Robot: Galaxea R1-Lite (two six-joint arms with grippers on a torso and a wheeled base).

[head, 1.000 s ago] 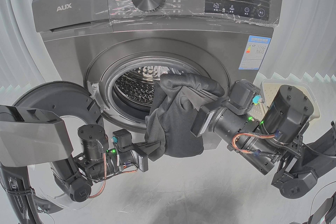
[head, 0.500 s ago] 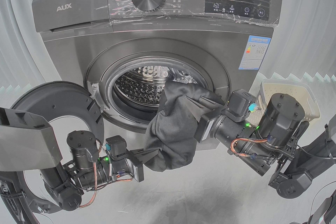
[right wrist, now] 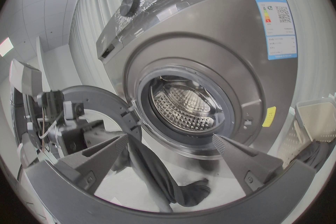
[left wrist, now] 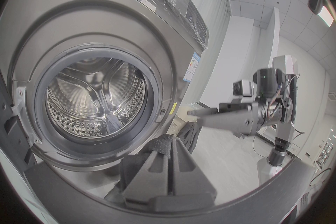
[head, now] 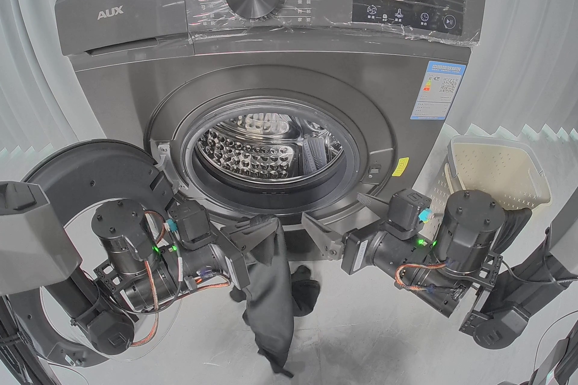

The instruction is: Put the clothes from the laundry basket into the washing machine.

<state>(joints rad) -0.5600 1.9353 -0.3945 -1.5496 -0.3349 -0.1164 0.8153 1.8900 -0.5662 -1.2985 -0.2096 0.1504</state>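
Right gripper (head: 333, 210) pulled back from the drum (head: 265, 147), fingers now spread, dark garment (head: 272, 291) slipped down in front of the washing machine (head: 126, 97), dangling floorward, pinched in the closed left gripper (head: 260, 227), its rear folds hard to make out.

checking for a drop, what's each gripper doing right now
Left gripper: shut on the dark garment, which hangs toward the floor.
Right gripper: open, holding nothing.

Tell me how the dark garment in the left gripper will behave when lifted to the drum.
Probably very floppy: the dark garment hangs limp in folds from the left gripper. Likely light, since one pinch carries it. Its long tail may drag and catch on the rim of the washing machine.
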